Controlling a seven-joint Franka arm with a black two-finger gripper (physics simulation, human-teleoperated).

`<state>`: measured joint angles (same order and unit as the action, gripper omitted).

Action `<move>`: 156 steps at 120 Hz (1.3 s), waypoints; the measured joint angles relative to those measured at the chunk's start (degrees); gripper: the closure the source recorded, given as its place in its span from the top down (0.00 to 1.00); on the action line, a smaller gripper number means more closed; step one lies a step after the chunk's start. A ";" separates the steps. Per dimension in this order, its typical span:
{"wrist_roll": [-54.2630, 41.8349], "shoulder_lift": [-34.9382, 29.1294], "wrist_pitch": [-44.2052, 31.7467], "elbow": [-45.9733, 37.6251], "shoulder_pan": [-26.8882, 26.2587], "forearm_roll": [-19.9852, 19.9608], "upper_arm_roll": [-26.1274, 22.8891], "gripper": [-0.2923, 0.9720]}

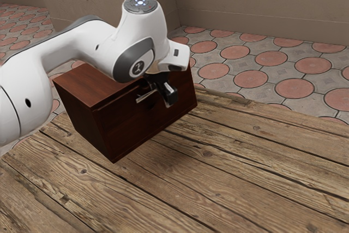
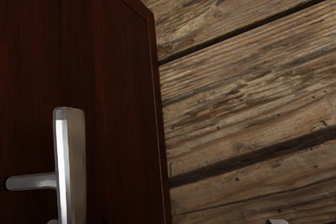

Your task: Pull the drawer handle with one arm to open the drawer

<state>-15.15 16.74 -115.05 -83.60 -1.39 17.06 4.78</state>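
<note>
Exterior view: the arm (image 1: 82,47) reaches in from the exterior view's left to the dark wooden cabinet (image 1: 82,83) standing on the plank table (image 1: 245,162); the gripper (image 1: 165,95) hangs at the cabinet's front face, right up against the silver drawer handle (image 1: 144,98), whose bar sticks out toward the exterior view's left of it. Whether the hand is released or clenched on that bar I cannot tell; the black parts run together there. The drawer front (image 1: 122,114) looks flush with the cabinet body, with no gap or jutting edge to be made out, so the drawer reads as shut.

Wrist view: the handle (image 2: 69,166) stands close in front of the camera on its post, off to one side, not centred; the drawer front (image 2: 105,77) behind it is smooth dark wood, and the table (image 2: 247,103) shows past its edge.

My judgement: the approach is done or nearly so, while a sure grasp and the whole pull are left.
</note>
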 joint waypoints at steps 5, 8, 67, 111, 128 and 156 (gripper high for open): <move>0.09 0.00 0.00 -0.01 -0.11 0.00 -0.06 0.59; 0.15 -0.03 0.00 -0.04 -0.16 0.00 -0.10 0.58; 2.20 -2.74 -0.27 -3.84 -4.04 0.07 -0.29 0.56; 4.28 -5.19 -0.72 -6.92 -4.98 0.11 -1.12 0.55; 5.13 -5.62 -1.16 -8.24 -5.42 0.10 -1.84 0.56; 6.60 -6.65 -1.64 -9.30 -7.10 0.08 -2.80 0.55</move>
<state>-8.56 10.09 -116.69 -92.90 -8.50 17.14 1.98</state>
